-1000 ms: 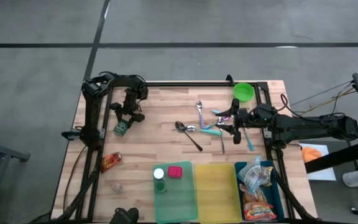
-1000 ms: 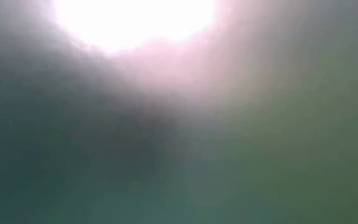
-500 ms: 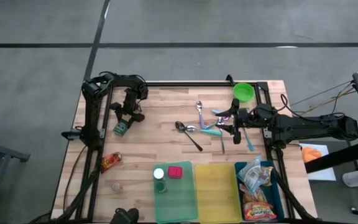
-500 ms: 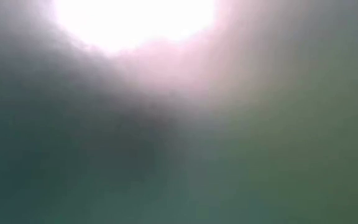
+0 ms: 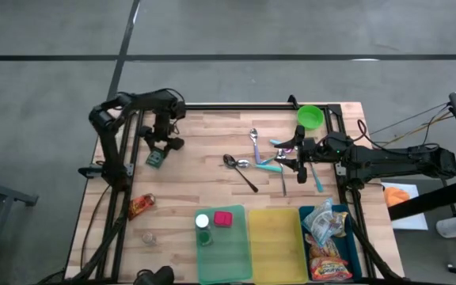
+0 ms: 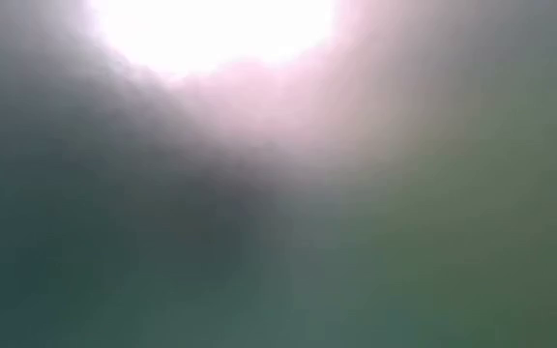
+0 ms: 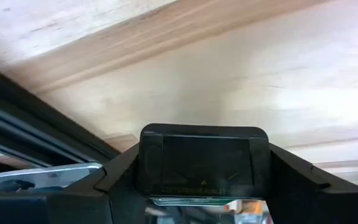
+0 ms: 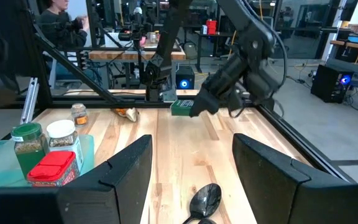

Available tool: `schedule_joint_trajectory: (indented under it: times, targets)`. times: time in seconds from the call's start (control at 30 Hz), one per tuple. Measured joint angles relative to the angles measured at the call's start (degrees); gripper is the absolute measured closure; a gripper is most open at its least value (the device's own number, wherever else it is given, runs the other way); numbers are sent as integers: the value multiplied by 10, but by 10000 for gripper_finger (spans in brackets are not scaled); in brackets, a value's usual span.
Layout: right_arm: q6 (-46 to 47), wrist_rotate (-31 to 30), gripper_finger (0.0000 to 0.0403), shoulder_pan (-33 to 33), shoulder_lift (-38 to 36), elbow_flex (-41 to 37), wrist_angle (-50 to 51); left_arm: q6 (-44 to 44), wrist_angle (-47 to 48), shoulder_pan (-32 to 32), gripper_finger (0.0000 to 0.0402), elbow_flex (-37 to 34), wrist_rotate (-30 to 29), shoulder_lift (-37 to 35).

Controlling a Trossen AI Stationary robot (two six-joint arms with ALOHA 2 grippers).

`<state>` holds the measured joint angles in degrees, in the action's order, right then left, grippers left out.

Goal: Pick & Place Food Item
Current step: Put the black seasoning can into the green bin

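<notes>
A: Left claw (image 5: pixel 158 155) status?
B: Pinching a small green packet (image 5: pixel 156 160), lifted off the worktop (image 5: pixel 204 186) near its left edge, toward the far corner. The right wrist view shows it clear of the wood: green packet in the left claw, air under it.

A: Right claw (image 5: pixel 288 156)?
B: Spread, nothing between the fingers. It hangs high over the cutlery pile (image 5: pixel 269 161) on the right half of the worktop, and looks parked.

A: Progress?
B: I'd say the pick is done and the place is not. Bins sit along the near edge: green bin (image 5: pixel 226 253) with jars (image 5: pixel 203 222), yellow bin (image 5: pixel 275 245) looks bare, blue bin (image 5: pixel 327 253) full of snack bags. The packet is well apart from all of them.

A: Anything else loose?
B: An orange-red snack packet (image 5: pixel 140 206) near the left edge, and a small jar (image 5: pixel 149 237) nearer the near-left corner. Probably still to sort. Low view shows only glare.
</notes>
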<state>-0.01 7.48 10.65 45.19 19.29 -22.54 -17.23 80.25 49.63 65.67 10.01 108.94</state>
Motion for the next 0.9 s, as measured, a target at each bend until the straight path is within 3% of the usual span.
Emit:
schedule_joint_trajectory:
  times: [0.17, 0.43, 0.67, 0.9]
  targets:
    - [0, 0, 181, 0, 0, 0, 0, -35, -25, -25, 142, 0, -1, -88]
    - [0, 0, 181, 0, 0, 0, 0, -150, -65, -99, 147, 0, -58, -232]
    - [0, 0, 181, 0, 0, 0, 0, -231, -129, -217, 140, 0, -157, -325]
    - [0, 0, 181, 0, 0, 0, 0, -311, -165, -345, 142, 0, -266, -360]
